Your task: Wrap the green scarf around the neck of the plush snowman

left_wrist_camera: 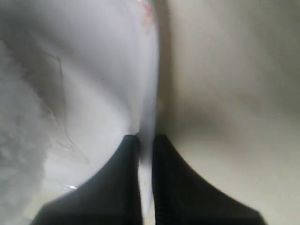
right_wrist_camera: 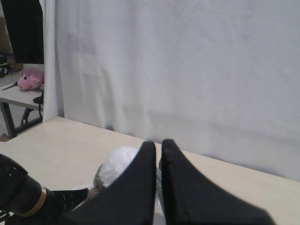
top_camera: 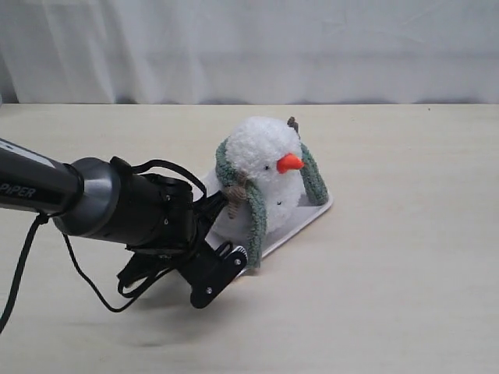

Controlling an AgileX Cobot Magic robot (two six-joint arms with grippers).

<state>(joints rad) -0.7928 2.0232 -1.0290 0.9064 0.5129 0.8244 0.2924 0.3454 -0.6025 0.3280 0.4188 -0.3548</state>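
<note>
The plush snowman (top_camera: 261, 152) sits on a white board (top_camera: 312, 212), its orange nose pointing right. The green scarf (top_camera: 256, 214) drapes behind its head, one end hanging down each side of the face; the ends are uncrossed. The neck is hidden by fluff and scarf. My left gripper (top_camera: 234, 254) is at the board's near-left edge; in the left wrist view the gripper (left_wrist_camera: 145, 138) is shut on that thin white board (left_wrist_camera: 108, 93). My right gripper (right_wrist_camera: 158, 143) is outside the exterior view, shut and holding nothing, with the snowman (right_wrist_camera: 117, 166) and scarf (right_wrist_camera: 97, 180) far beyond it.
The wooden table (top_camera: 405, 280) stretches around the board, with a white curtain (top_camera: 249, 47) behind it. The left arm (top_camera: 117, 206) and its cable lie over the table's left front. A pink plush (right_wrist_camera: 30, 78) rests on a separate table in the background.
</note>
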